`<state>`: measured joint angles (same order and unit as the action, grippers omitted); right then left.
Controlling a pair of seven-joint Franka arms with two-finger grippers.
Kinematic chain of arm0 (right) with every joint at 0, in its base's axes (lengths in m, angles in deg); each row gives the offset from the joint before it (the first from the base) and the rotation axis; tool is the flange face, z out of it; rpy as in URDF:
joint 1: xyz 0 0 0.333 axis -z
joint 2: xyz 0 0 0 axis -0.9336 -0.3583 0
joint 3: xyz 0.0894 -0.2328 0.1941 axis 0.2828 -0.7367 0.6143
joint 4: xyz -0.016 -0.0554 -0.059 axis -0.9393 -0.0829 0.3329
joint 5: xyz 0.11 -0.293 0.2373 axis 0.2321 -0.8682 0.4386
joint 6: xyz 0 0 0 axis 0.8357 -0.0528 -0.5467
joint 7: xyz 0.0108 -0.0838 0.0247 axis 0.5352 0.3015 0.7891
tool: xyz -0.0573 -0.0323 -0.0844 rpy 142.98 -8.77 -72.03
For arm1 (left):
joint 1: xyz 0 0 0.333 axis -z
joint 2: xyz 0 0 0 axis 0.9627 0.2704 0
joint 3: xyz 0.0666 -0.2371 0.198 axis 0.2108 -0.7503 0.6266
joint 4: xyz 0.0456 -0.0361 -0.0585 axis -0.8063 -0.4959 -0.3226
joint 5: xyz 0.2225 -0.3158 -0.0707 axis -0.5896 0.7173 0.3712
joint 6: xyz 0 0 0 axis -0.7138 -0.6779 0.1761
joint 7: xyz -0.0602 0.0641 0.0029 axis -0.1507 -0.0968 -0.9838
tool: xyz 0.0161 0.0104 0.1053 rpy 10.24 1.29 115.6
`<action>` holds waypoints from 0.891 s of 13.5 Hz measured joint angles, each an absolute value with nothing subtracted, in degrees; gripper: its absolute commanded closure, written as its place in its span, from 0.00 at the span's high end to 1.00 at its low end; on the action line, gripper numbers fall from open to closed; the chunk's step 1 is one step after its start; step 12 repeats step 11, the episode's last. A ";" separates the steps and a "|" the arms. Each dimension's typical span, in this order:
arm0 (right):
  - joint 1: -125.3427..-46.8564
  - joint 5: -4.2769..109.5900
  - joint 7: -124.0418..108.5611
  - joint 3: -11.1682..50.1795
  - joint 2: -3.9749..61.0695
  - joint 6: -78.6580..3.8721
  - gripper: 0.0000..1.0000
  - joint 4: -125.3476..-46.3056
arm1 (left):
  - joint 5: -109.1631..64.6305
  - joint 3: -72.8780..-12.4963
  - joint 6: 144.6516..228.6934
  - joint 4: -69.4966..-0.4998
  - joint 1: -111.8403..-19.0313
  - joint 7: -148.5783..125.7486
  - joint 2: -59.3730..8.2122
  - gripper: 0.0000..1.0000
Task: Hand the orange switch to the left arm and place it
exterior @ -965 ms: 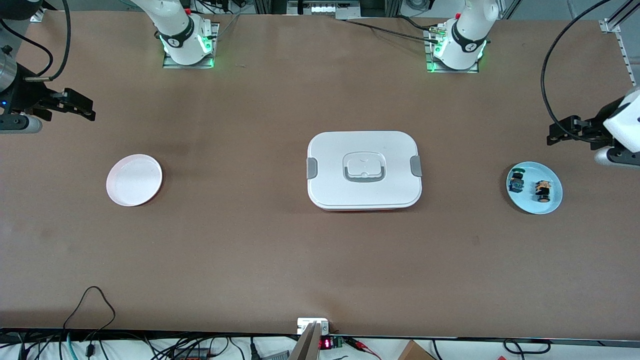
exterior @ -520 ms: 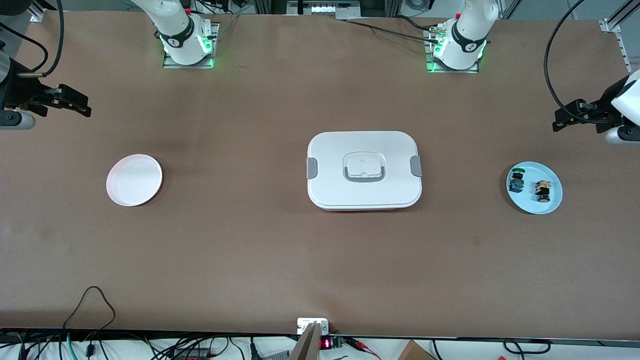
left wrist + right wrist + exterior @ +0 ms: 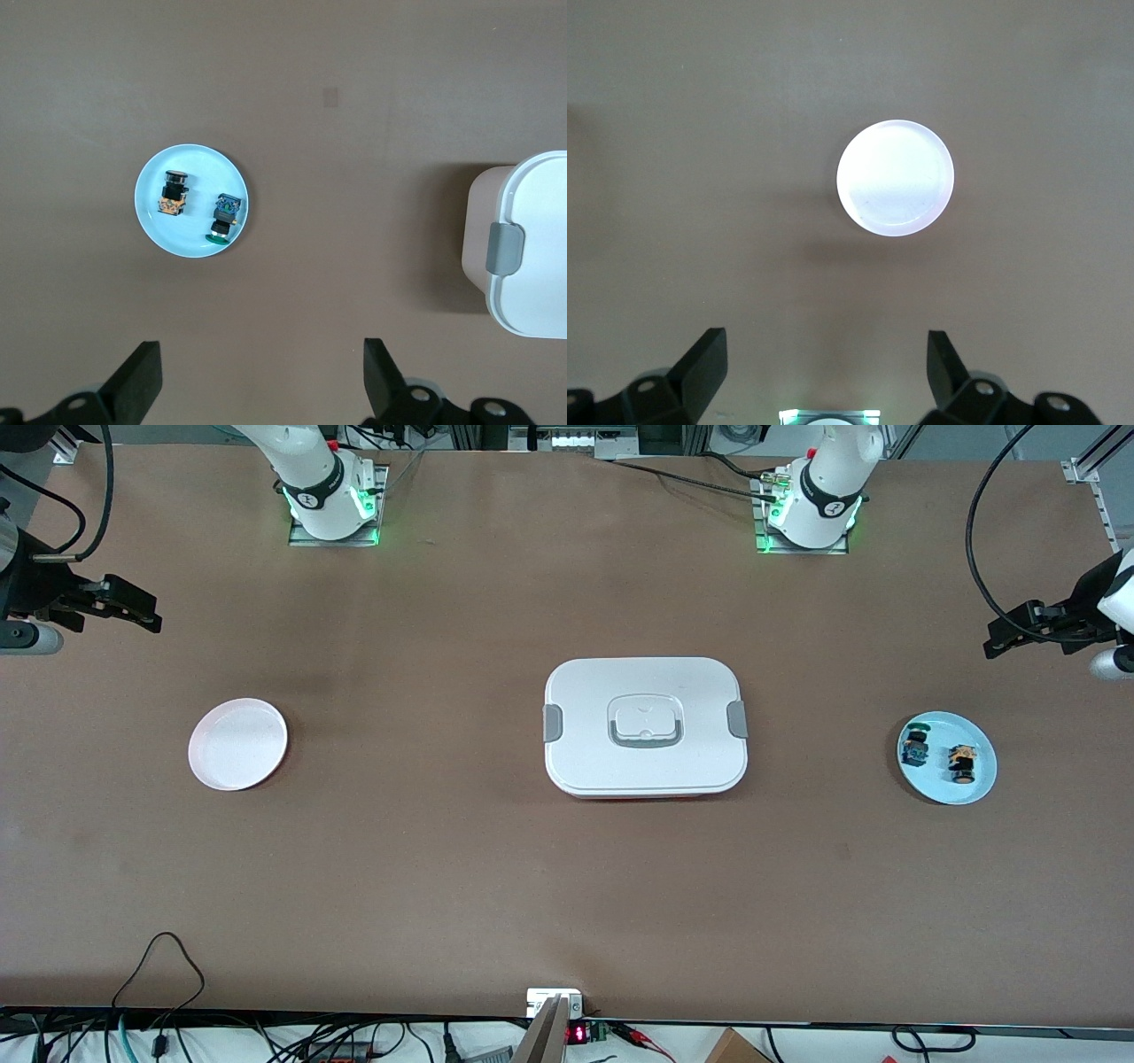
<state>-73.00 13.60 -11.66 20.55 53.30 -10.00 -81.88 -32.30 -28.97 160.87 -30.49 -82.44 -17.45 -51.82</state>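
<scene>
The orange switch [image 3: 961,763] lies on a light blue plate [image 3: 939,786] at the left arm's end of the table, beside a blue-and-green component [image 3: 914,748]. In the left wrist view the switch [image 3: 173,195] lies on the plate [image 3: 193,243]. The white box [image 3: 645,691] stands closed at the table's middle. My left gripper [image 3: 1005,631] is open and empty, high over bare table near the blue plate; its fingers [image 3: 142,376] are wide apart. My right gripper [image 3: 146,611] is open and empty, over bare table at the right arm's end.
An empty white plate [image 3: 237,744] lies at the right arm's end, also in the right wrist view [image 3: 896,178]. The box's edge with a grey clip [image 3: 505,248] shows in the left wrist view. The arm bases [image 3: 332,509] stand along the robots' edge.
The left gripper has pulled back toward its end of the table, away from the blue plate. The right gripper has shifted slightly toward its end, then stayed still.
</scene>
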 measured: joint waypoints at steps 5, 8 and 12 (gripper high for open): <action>-73.00 13.60 -11.66 20.57 53.38 -10.09 1.00 -81.88 | -32.32 -29.48 160.86 -30.32 -81.82 -17.42 -51.73 1.00; -73.00 13.60 -11.66 20.58 53.40 -10.07 1.00 -81.88 | -32.47 -30.44 160.84 -30.33 -81.52 -17.42 -51.32 1.00; -73.00 13.60 -11.66 20.58 53.40 -10.07 1.00 -81.88 | -32.95 -30.51 160.86 -29.65 -81.56 -17.34 -51.28 1.00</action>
